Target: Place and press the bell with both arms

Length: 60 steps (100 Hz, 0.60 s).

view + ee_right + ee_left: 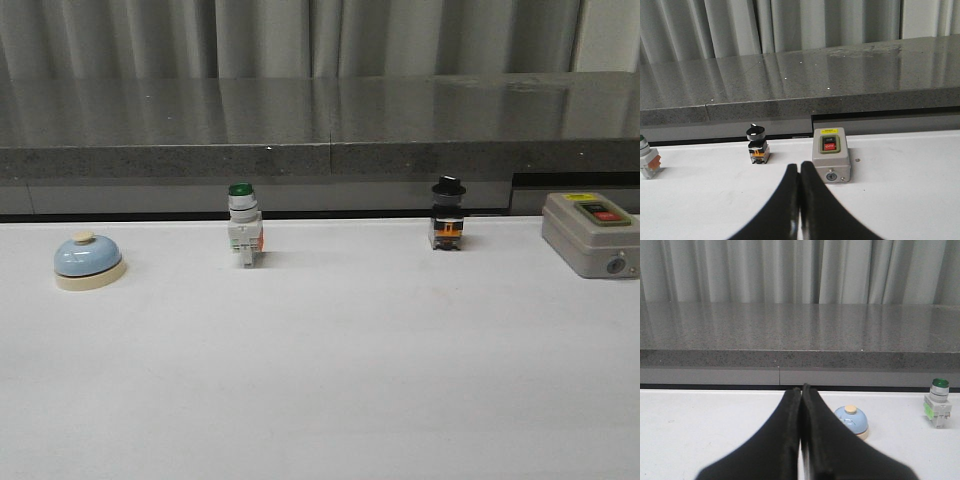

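The light blue bell (88,261) with a cream base and cream button stands on the white table (330,380) at the far left. In the left wrist view the bell (852,418) shows just beyond and beside my left gripper (801,389), partly hidden by one finger. The left gripper is shut and empty. My right gripper (799,166) is shut and empty, well back from the grey switch box. Neither arm shows in the front view.
A green-capped white push-button switch (243,226) stands at the back centre-left; it also shows in the left wrist view (938,403). A black-knobbed switch (447,215) stands centre-right, and a grey ON/OFF switch box (593,234) at the far right. A grey stone ledge (320,125) runs behind.
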Motion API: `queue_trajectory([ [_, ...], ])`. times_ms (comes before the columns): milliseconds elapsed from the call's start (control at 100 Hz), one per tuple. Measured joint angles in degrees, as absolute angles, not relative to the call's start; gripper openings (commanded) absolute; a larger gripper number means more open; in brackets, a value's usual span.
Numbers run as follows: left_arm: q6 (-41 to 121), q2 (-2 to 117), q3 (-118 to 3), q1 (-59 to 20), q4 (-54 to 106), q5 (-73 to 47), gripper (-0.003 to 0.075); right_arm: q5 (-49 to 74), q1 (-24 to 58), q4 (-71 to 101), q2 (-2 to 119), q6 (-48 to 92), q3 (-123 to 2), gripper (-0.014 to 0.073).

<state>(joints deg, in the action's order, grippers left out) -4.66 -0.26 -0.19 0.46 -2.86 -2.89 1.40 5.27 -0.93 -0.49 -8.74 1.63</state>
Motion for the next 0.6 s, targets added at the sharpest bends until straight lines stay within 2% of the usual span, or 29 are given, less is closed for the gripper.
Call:
queue_trajectory([
  [600, -4.7, -0.3, -0.8, 0.5, -2.9, -2.8, -0.0021, 1.4, 5.3, -0.9, -0.5, -8.7, 1.6, -0.0064],
])
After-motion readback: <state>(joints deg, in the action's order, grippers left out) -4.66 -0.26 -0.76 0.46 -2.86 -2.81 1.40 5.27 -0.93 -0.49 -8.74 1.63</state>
